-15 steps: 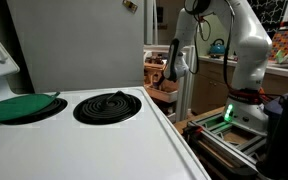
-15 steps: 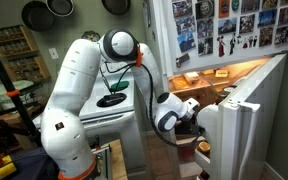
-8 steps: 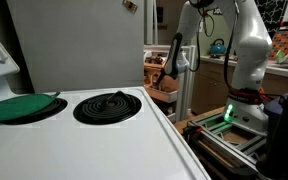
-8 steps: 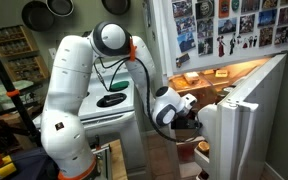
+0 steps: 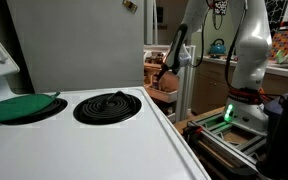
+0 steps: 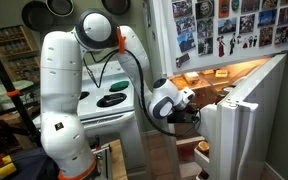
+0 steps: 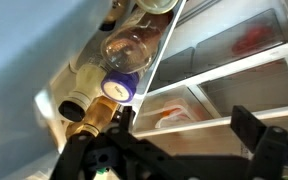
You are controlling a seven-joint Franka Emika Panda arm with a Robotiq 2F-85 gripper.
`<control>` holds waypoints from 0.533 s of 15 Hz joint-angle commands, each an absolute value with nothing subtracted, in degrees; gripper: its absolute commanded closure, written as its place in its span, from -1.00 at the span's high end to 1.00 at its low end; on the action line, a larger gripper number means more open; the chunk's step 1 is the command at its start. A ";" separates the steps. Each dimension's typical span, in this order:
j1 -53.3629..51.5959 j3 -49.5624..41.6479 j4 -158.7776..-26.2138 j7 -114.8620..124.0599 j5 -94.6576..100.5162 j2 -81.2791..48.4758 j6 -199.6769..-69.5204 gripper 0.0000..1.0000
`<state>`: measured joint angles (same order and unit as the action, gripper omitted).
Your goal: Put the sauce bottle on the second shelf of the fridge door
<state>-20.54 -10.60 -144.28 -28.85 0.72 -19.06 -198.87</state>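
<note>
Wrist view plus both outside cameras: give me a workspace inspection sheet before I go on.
Surface: white stove top, black coil burner, green lid.
Job's things: squat clear bottle with dark contents, likely the sauce bottle, sits in a rack of the open white fridge door; which shelf cannot be told.
Clutter: purple-capped bottle and gold-capped bottle in the same rack.
Grippers: claw open, empty, beside the rack.
Cables: black cable along the white arm.
Surroundings: photos on the fridge front; teal kettle.
</note>
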 commanded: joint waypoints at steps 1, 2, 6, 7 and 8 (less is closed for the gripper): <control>-20.54 -10.60 -144.34 -28.85 0.72 -19.06 -198.87 1.00; -20.54 -10.60 -144.35 -28.85 0.72 -19.06 -198.87 1.00; -19.59 -9.96 -145.21 -28.35 1.43 -17.14 -198.08 1.00; -19.01 -9.51 -145.86 -27.92 1.76 -15.72 -197.13 1.00; -19.46 -10.20 -146.73 -28.60 1.51 -14.07 -196.56 1.00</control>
<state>-20.34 -10.41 -144.21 -28.73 0.73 -18.68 -198.87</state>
